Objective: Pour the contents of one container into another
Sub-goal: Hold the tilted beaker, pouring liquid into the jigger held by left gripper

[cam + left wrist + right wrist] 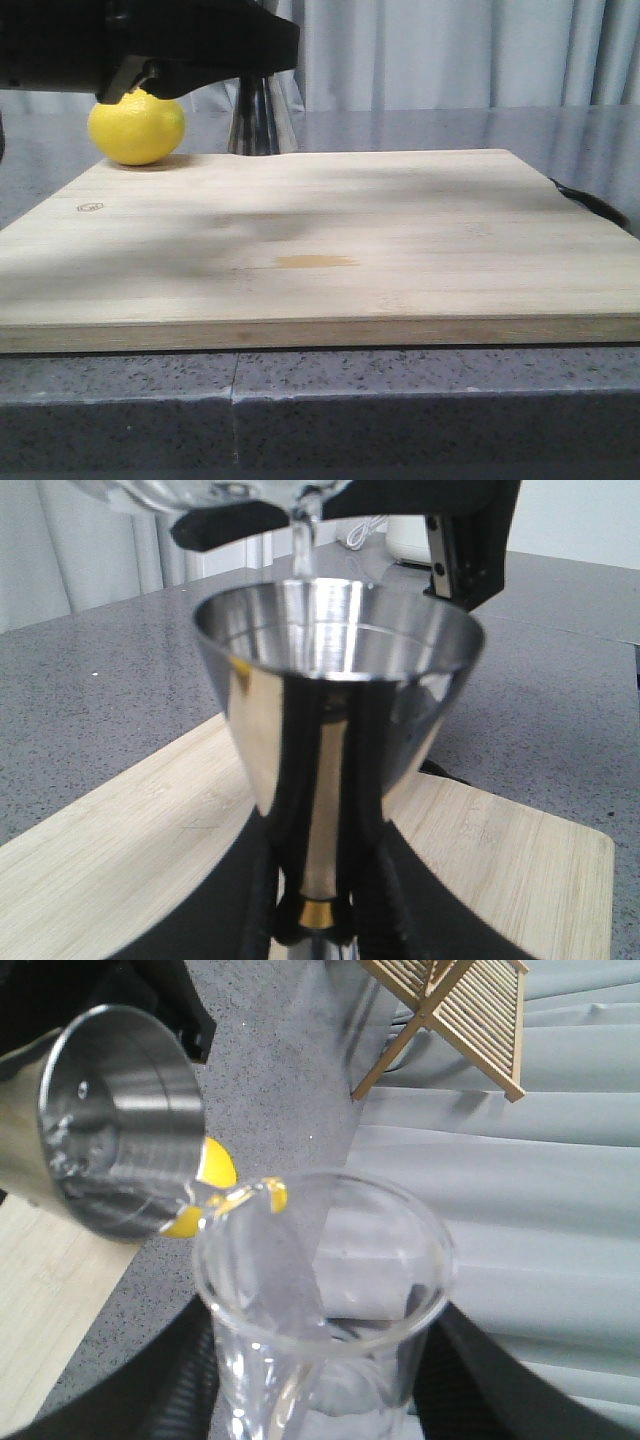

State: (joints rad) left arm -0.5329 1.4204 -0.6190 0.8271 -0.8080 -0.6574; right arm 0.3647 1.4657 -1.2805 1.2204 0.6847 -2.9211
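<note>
In the left wrist view my left gripper [318, 920] is shut on the gold-banded waist of the steel jigger [330, 680], which stands upright above the wooden board [120, 850]. My right gripper [320, 1365] is shut on the clear glass beaker [320, 1300]. The beaker is tipped with its lip over the jigger's mouth [110, 1120]. A thin stream of clear liquid [300, 550] falls from the beaker [200, 490] into the cup. In the front view only the jigger's lower cone [262, 120] shows, under black arm parts [180, 40] that hide the beaker.
A yellow lemon [137, 127] lies at the far left corner of the board [320, 230], close beside the jigger. A wooden slatted rack [460, 1010] stands farther off on the grey counter. Something black [590, 205] lies off the board's right edge.
</note>
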